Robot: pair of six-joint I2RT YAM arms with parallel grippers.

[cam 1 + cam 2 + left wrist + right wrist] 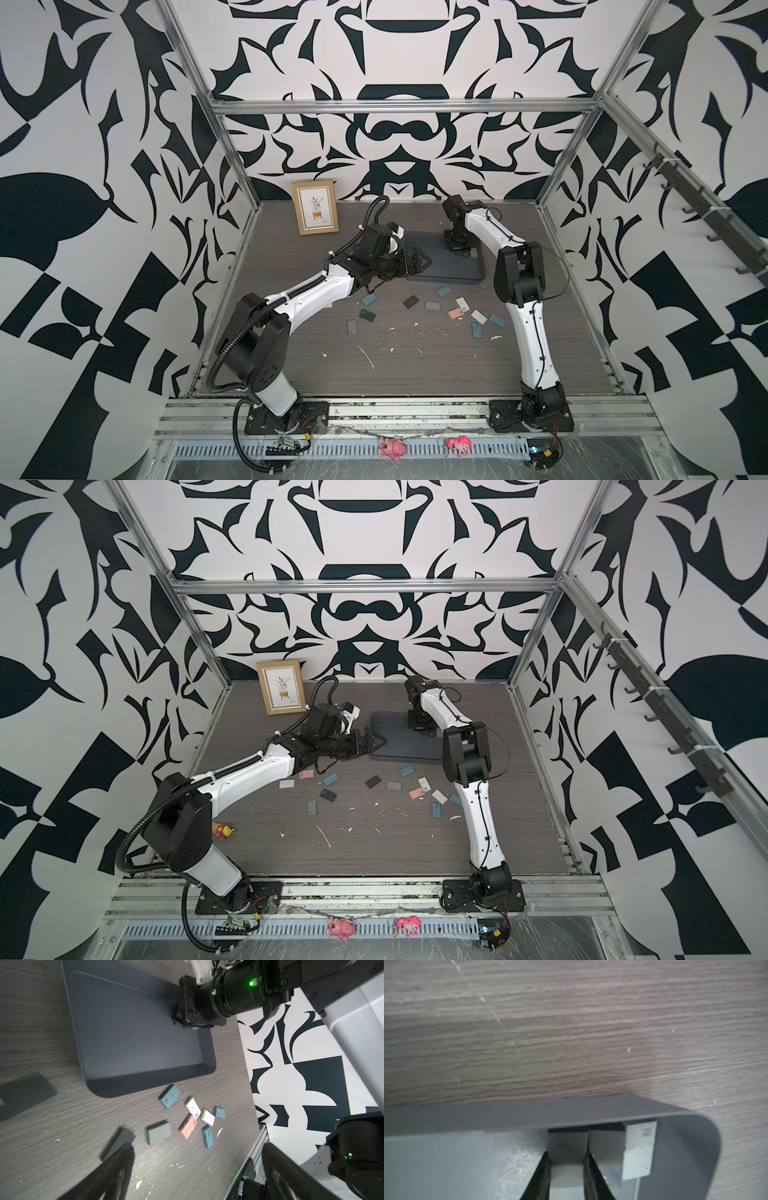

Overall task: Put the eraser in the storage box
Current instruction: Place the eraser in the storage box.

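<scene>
Nearest: loose rubber erasers, blue, black, white and two salmon, lie scattered on the dark wood-grain tabletop, outside the box.
Left gripper has its jaws wide apart and empty, and hangs at the near-left corner of the shallow slate-grey plastic storage box.
Right gripper is down inside the box's far corner, fingers pressed on both sides of a small grey rectangular eraser. That one is inside the rim, right by the wall. Can't tell if it's seated on the floor.
Another grey eraser is just beside it, then a pale one stamped 4B.
Risks:
- Rubber may stick to a pad and get dragged out on retreat.
- A drop from height may bounce it over the low rim.
- It could knock the neighbour over.
- Left claw may nudge the box.

Far: the wooden picture frame is well clear.
</scene>
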